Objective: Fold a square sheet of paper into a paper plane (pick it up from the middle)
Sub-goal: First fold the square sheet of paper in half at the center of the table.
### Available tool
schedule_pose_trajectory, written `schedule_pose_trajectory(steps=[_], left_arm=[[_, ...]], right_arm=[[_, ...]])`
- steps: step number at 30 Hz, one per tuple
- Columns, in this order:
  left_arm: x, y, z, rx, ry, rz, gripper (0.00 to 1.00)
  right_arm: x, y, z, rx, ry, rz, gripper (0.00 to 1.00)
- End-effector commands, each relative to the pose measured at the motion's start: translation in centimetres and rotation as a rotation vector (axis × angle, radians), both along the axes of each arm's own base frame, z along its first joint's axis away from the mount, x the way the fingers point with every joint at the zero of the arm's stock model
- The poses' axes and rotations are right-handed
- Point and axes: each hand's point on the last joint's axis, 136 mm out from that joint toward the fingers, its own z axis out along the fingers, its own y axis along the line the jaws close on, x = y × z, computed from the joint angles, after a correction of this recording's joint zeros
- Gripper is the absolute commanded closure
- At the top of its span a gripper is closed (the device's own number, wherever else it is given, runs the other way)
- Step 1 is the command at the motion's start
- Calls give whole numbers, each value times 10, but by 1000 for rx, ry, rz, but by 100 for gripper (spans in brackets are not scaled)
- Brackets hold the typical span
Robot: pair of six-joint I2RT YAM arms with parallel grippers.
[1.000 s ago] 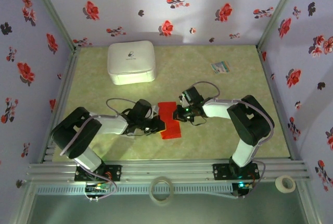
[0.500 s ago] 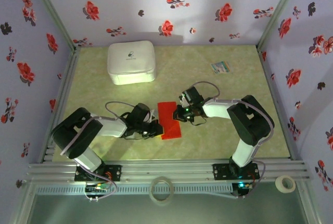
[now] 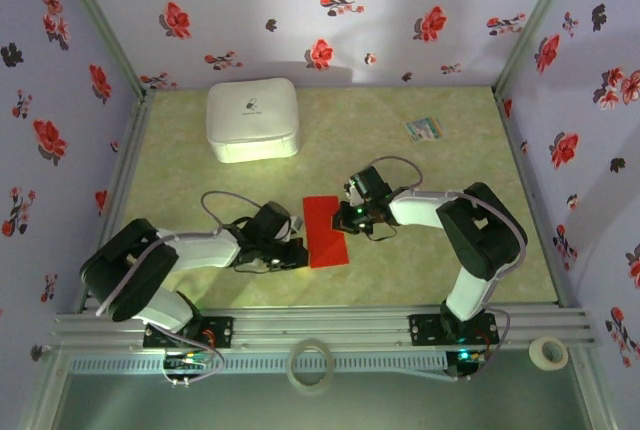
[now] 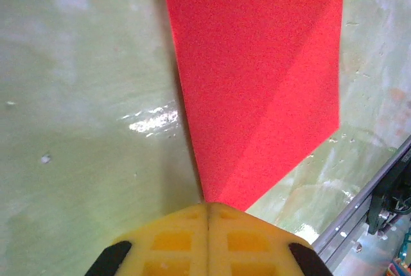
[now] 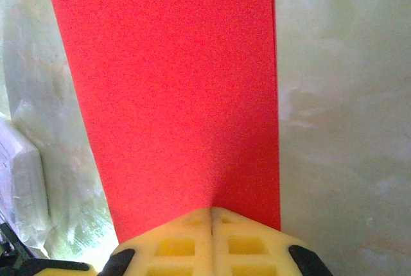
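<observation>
The square sheet of paper [image 3: 326,231] is bright red and lies flat on the green table, folded into a narrow upright rectangle. My left gripper [image 3: 299,254] is shut, and its yellow fingertips [image 4: 225,215] rest on the sheet's near left corner [image 4: 221,196]. A diagonal crease shows across the red paper [image 4: 257,77] in the left wrist view. My right gripper [image 3: 347,218] is also shut, its tips pressed down on the right edge of the red paper [image 5: 173,96]. Nothing sits between either pair of jaws. The paper plane is out of view.
A white box [image 3: 253,120] stands at the back left and a small multicoloured card [image 3: 423,129] at the back right. Tape rolls [image 3: 310,364] [image 3: 547,352] rest on the front rail.
My left gripper has slid toward the near edge along the sheet's left side. The uneven flap there now lies flat as a clean rectangle. The right gripper has stayed put.
</observation>
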Motion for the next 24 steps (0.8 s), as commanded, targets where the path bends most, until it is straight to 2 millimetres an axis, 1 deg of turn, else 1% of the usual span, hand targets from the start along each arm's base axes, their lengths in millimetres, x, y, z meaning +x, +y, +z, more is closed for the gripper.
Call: schedule_pose_trajectory(steps=[1,3,6,8,12,16,18,24], left_arm=[[13,-8,22,-26,-62,21,97],[18,-13,29,-54,-77,33,97],[21,-24,31,-93,-67,30,97],[20,-29,27,-106,-49,18,97],[14,-29,13,-100,-8,5,97],[1,-24,-2,-73,32,-20,97],[-5,-16,-10,-52,47,-18,97],[-19,1,-21,-2,70,-27,97]], right_arm=[[-27,-40,-48,-206,123,-57,100],[-27,-39,-48,-204,124,-58,100],[-28,-40,-49,-207,126,-56,100],[-28,-40,-50,-209,128,-56,100],[-28,-40,-49,-207,127,-54,100],[-28,-39,-49,-206,129,-50,100],[-28,-39,-49,-208,127,-49,100],[-28,-40,-50,-210,127,-45,100]])
